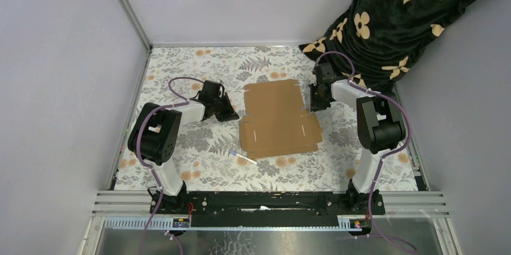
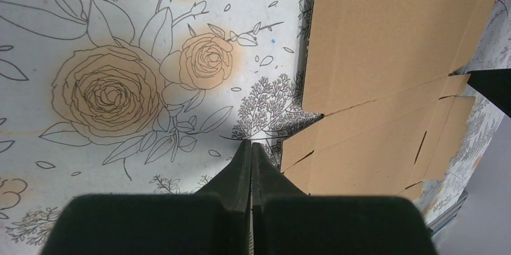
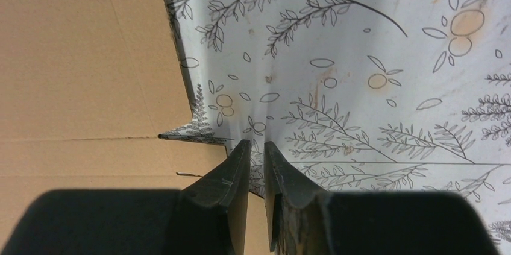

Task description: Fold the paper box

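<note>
The paper box (image 1: 278, 119) is a flat brown die-cut cardboard sheet with flaps and slits, lying unfolded on the floral cloth mid-table. My left gripper (image 1: 232, 113) is shut and empty, low over the cloth just off the sheet's left edge. In the left wrist view its tips (image 2: 251, 143) press together, with the paper box (image 2: 385, 56) to their right. My right gripper (image 1: 314, 105) sits at the sheet's right edge. In the right wrist view it (image 3: 253, 143) stands open by a narrow gap over a corner of the paper box (image 3: 78, 74), clamping nothing.
A small white pen-like stick (image 1: 244, 157) lies on the cloth in front of the sheet's near left corner. A black blanket with beige flower marks (image 1: 398, 20) is heaped at the back right, behind the right arm. Grey walls close in the left side and the back.
</note>
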Robot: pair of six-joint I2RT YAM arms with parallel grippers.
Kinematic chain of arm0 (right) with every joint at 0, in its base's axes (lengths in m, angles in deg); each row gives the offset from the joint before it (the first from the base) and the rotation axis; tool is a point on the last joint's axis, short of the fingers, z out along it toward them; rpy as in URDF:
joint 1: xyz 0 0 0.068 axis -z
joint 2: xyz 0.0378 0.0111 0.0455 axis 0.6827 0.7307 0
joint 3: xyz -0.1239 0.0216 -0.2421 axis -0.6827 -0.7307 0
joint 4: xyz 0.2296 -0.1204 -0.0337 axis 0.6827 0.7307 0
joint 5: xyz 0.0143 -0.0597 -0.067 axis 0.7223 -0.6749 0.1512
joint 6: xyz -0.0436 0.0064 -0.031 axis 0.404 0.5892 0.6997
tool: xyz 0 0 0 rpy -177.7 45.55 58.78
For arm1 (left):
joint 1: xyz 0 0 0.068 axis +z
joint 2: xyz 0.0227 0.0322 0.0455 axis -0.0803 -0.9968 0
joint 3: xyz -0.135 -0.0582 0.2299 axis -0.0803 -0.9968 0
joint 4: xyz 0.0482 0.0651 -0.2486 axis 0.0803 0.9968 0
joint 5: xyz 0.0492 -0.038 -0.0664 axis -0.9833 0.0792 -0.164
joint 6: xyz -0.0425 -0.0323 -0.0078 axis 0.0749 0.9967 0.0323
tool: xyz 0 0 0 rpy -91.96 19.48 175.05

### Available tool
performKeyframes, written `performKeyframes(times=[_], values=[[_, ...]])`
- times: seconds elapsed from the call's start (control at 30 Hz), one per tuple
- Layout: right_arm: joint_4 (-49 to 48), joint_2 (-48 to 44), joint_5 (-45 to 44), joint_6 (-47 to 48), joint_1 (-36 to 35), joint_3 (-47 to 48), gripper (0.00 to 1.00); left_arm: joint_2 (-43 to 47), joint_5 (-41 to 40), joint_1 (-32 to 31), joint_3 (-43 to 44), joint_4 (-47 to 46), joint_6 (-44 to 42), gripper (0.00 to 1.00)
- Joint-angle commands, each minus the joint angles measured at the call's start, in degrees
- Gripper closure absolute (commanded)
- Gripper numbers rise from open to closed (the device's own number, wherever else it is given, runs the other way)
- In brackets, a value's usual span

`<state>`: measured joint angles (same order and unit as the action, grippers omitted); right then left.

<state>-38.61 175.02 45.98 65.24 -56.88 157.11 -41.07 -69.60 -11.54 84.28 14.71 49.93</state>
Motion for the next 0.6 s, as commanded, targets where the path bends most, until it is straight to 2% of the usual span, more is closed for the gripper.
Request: performKeyframes(times=[0.0, 0.57], values=[[-0.65, 1.97, 2.51, 0.43, -0.14, 1.13, 0.78, -0.90, 0.71, -0.68, 1.58, -1.39, -0.86, 1.00], [-1.17, 1.28, 5.51, 0.35, -0.15, -0.51, 0.77, -2.26, 0.58, -2.55, 2.03, -1.37, -1.03, 1.00]])
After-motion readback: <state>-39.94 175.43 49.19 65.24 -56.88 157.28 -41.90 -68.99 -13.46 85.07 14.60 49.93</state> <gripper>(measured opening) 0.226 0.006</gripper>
